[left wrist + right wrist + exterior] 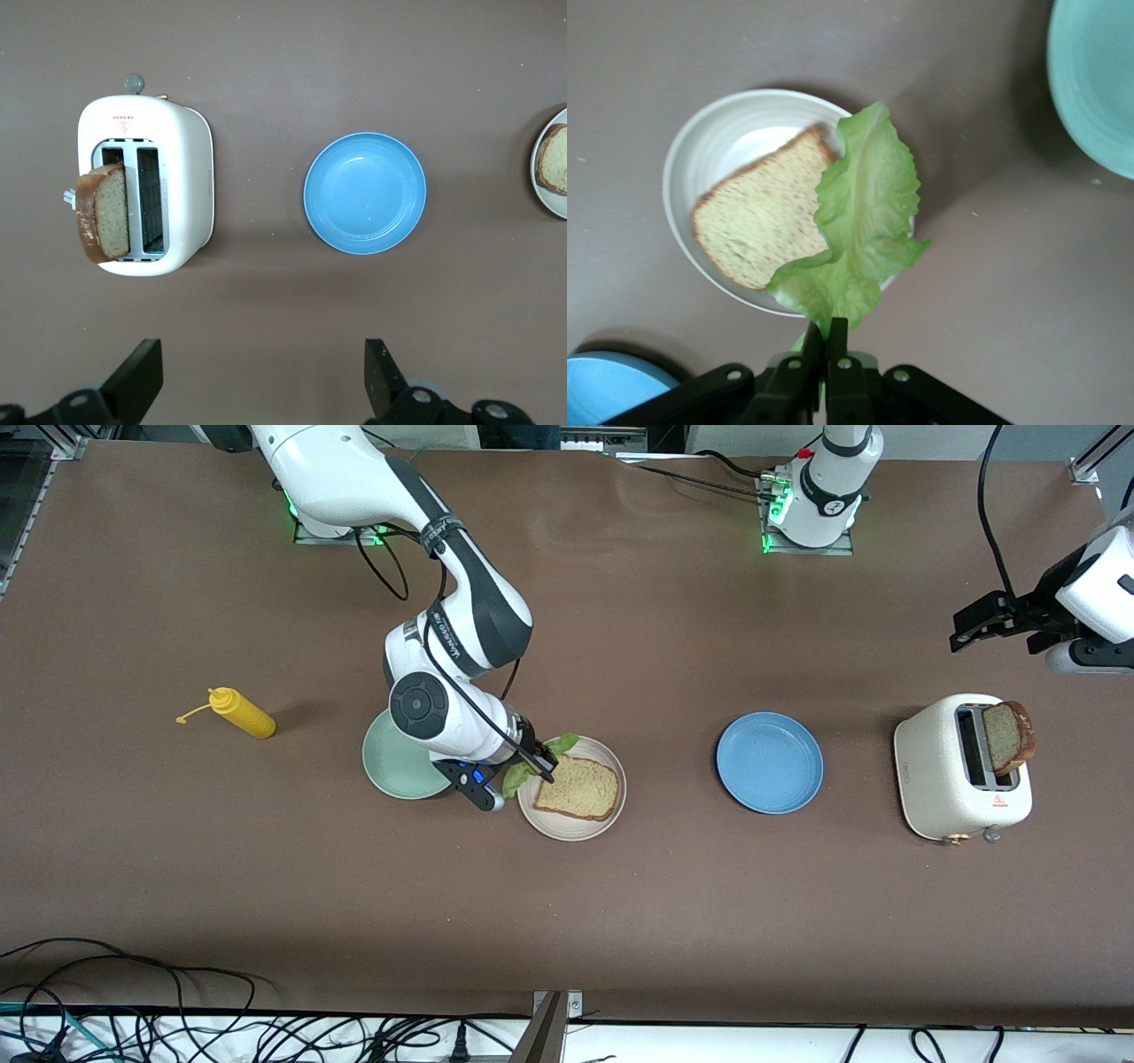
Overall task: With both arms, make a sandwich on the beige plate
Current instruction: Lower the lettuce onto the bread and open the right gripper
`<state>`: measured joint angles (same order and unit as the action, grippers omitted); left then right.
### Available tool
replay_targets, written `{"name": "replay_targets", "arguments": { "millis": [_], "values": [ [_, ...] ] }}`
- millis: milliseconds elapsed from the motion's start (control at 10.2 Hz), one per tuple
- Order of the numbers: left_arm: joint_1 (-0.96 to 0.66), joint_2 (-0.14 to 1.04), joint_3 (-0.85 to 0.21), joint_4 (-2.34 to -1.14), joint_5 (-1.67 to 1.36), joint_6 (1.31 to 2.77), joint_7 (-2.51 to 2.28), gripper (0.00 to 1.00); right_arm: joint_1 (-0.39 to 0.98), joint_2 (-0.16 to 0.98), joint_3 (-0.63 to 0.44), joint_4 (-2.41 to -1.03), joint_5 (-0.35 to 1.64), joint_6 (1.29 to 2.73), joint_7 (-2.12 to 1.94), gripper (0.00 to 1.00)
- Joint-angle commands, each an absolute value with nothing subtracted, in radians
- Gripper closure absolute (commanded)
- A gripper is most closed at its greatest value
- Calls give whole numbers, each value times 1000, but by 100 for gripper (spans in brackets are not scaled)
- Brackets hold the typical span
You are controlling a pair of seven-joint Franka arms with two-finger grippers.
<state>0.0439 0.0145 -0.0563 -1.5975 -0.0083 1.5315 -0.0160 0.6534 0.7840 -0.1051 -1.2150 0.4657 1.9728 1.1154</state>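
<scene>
Bread (578,786) laid on beige plate (571,831) mid-desk, lettuce (855,230) pinched in right gripper (826,347) over plate's edge, second slice (1010,737) waiting in toaster (948,779) under spread-open left gripper (257,376).

lab | brown bench (673,903) – bolted arm bases, cables (133,1027) (loose)

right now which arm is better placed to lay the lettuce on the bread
Right. The right gripper is shut on the ruffled green lettuce leaf, over the tan bread slice on the round beige plate. The left gripper hangs open, up above the white toaster.
</scene>
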Motion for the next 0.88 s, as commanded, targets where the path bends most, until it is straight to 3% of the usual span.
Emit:
{"name": "replay_targets", "arguments": {
  "millis": [0, 785],
  "values": [
    [54, 25, -66, -1568, -6, 1508, -18, 0, 653, 788, -101, -1200, 479, 1951, 1134, 100],
    [54, 26, -66, -1568, -6, 1508, -18, 0, 653, 847, -100, -1193, 474, 2126, 1072, 100]
  ]
}}
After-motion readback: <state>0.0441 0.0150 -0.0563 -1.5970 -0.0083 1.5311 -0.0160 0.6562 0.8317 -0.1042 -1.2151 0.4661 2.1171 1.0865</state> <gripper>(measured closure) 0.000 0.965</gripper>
